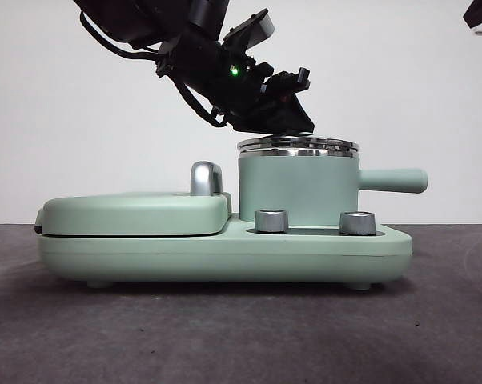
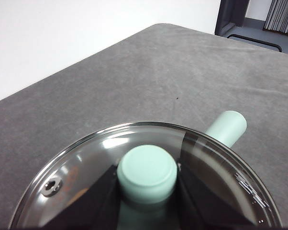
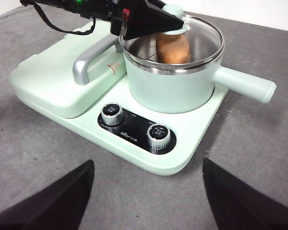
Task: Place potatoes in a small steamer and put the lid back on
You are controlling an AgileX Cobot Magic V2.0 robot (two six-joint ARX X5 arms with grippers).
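Nearest on the grey tabletop stands one mint-green cooker base, and on its front panel sit two steel knobs with small pale lettering between them (too fine to read for certain). Just behind the knobs stands the small steamer, one mint-green pot with a steel rim and a straight side handle. Inside it, through the glass, one orange-brown lump shows: the potatoes, upright against the steel wall. The lid, one clear glass disc with a steel rim, lies flat on the steamer's rim. The left hand is clenched on the lid's mint-green knob, one black jaw pressed to each side of it. Beside the steamer lies one flat mint-green griddle cover with a chrome handle. The right hand hangs released in front of the cooker base, jaws wide apart and holding nothing.
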